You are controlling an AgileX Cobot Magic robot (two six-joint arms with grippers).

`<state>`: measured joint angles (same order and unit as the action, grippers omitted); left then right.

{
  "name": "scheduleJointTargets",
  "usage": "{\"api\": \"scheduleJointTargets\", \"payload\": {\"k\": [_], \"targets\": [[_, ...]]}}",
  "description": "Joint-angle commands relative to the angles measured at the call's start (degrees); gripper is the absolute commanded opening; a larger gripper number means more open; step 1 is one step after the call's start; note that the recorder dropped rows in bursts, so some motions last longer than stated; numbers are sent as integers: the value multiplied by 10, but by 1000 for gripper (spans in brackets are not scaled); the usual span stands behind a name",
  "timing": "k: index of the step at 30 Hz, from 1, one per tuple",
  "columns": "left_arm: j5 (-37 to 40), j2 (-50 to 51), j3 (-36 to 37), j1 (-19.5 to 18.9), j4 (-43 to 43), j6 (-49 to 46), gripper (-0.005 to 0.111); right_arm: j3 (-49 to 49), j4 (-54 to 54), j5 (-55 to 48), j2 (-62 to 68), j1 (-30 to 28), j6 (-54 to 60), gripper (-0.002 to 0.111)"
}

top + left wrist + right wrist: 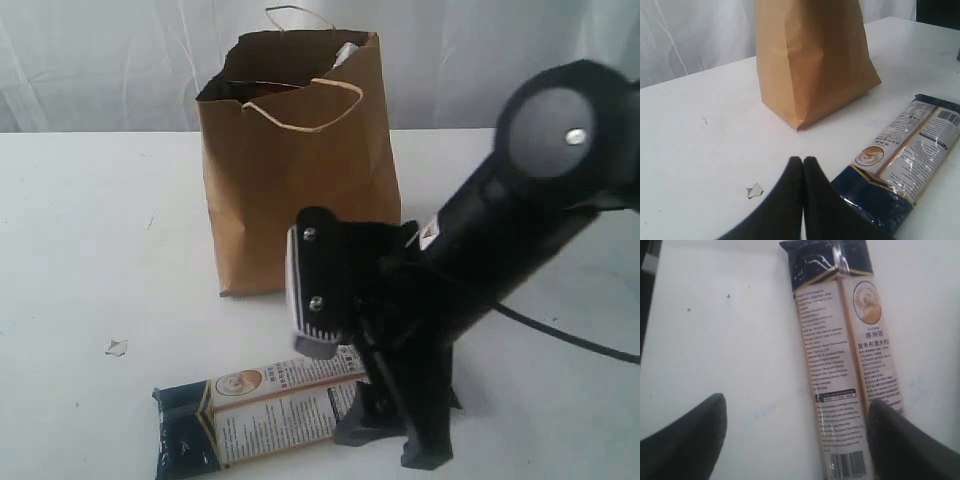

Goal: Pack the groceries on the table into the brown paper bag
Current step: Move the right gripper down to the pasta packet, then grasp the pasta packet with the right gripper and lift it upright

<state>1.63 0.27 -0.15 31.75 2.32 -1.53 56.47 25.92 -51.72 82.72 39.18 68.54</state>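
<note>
right gripper [395, 440]: in the air above table [80, 250], fingers [690, 440] spread wide, nothing clamped. Above right end of long dark-blue packet [260, 405]. In right wrist view, one finger overlapping the packet's edge, other well clear over bare table. Contact with packet: cannot tell.

left gripper [803, 160]: fingers pressed together, holding nothing. Raised well over table, in left wrist view just beside the packet's dark-blue left end. Not touching table.

packet: flat on table, printed side up, near-centre, on the near side of brown paper bag [300, 180] and apart from it.

bag: upright, far-centre, mouth open, cream handles [305, 105] up. Pale item [345, 52] poking above rim at far right corner, too small to identify.

small pale scrap [117, 347] on table, left of packet. White curtain [100, 60] behind.
</note>
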Motion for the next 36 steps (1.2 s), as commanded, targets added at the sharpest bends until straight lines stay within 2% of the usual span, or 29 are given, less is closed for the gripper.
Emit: {"api": "scheduleJointTargets", "payload": {"k": [1,9,18,26,36], "targets": [[1,-3,2,3,2,0,0,47,-79,3,84,25,7,72],[1,-3,2,3,2,0,0,90,-139,44,187,54,7,72],[1,-3,2,3,2,0,0,90,-155,110,234,60,17,72],[1,-3,2,3,2,0,0,90,-155,144,258,64,22,85],[1,-3,2,3,2,0,0,90,-155,172,298,64,22,86]]}}
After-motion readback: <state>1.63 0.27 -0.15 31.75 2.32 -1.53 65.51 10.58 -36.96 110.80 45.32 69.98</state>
